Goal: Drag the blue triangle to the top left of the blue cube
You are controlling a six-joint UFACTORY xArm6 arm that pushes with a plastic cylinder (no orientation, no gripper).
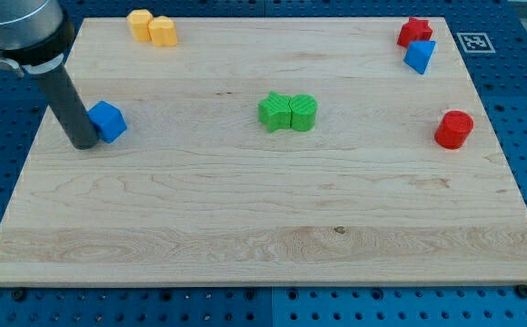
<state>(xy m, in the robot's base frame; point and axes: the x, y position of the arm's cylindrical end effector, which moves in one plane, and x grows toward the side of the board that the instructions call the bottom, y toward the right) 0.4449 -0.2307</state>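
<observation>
So my tip (84, 143) is moving at the view's left, touching the small blue cube block (107, 121), holding nothing since it's just a bare rod. The small blue triangle block (419, 56) sits way over at the top right, against a red star-shaped block (413, 32). Basically nothing's done yet, whole drag across the light wooden board (263, 218) remains.

Bright, even overhead light — soft short shadows, no glare, sharp focus throughout.

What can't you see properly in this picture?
- My tip: in the camera view I cannot tell whether it touches the blue cube just to its right.
- Blue cube: its left edge is hidden behind the rod.
- Red star-like block: its lower part is hidden by the blue triangle in front.
- The arm: cut off at the view's top left.
</observation>
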